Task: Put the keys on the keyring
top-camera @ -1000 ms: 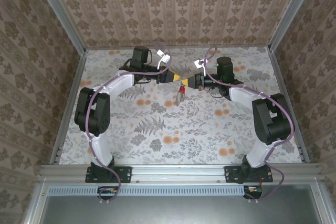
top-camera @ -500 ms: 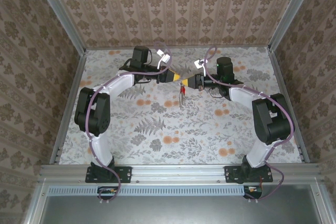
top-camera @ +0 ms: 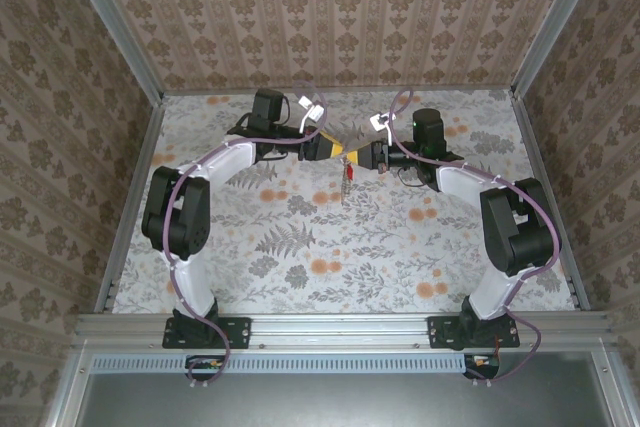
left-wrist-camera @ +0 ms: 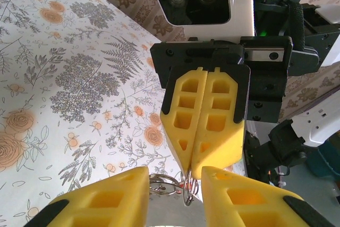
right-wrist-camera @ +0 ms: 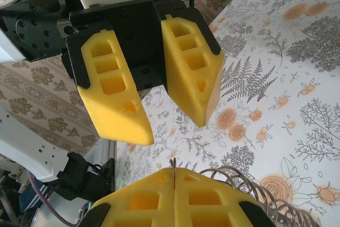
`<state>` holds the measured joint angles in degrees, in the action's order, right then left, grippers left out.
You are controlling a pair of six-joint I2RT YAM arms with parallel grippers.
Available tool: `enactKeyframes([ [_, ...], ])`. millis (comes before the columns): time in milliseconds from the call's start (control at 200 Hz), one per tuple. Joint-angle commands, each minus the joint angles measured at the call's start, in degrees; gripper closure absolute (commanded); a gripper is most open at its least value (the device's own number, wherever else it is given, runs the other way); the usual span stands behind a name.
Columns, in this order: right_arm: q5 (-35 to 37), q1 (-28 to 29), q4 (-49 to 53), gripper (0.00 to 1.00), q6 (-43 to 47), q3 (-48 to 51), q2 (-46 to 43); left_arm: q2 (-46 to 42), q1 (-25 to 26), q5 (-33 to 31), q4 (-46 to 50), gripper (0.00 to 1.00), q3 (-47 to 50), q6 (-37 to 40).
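1. Keyring (top-camera: 346, 181) hangs just below the meeting fingertips with the red key (top-camera: 346, 171) against it. Whether the key is threaded on, I cannot tell.
2. Left jaws (left-wrist-camera: 175, 176) stand parted and released, holding nothing, with the wire loops (left-wrist-camera: 162, 187) between them.
3. Right jaws (left-wrist-camera: 192, 169) are clenched, pinching the Keyring's wire at their tips.
4. Judged best: hold the right pinch firm and back the left jaws straight off, without snagging the loops.
5. No brand, label or writing is readable.

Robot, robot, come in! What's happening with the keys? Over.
Left gripper open, empty. Right gripper shut on keyring. Red key dangling underneath. Nothing in the way.
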<state>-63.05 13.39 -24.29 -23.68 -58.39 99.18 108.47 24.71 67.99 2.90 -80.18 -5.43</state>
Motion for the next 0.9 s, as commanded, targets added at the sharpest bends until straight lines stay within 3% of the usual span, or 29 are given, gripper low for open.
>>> enactKeyframes([
  [0,-0.4,-0.2,-3.6,1.00,-0.9,0.1,0.4,0.9,0.3,2.0,-1.2,0.68,0.8,0.0],
  [320,-0.4,-0.2,-4.3,1.00,-1.6,0.1,0.7,2.0,1.1,2.8,-1.7,0.70,0.4,-0.2],
  [655,-0.3,-0.2,-4.4,1.00,-1.6,0.2,0.8,1.8,1.1,3.5,-2.5,0.84,0.2,-0.7],
  [795,-0.4,-0.2,-4.6,1.00,-1.8,0.2,0.9,1.8,2.7,3.9,-2.6,1.00,0.0,-0.8],
  [895,-0.2,-0.1,-5.1,1.00,-2.4,0.1,1.0,1.7,3.2,4.1,-2.7,1.00,0.0,-0.7],
])
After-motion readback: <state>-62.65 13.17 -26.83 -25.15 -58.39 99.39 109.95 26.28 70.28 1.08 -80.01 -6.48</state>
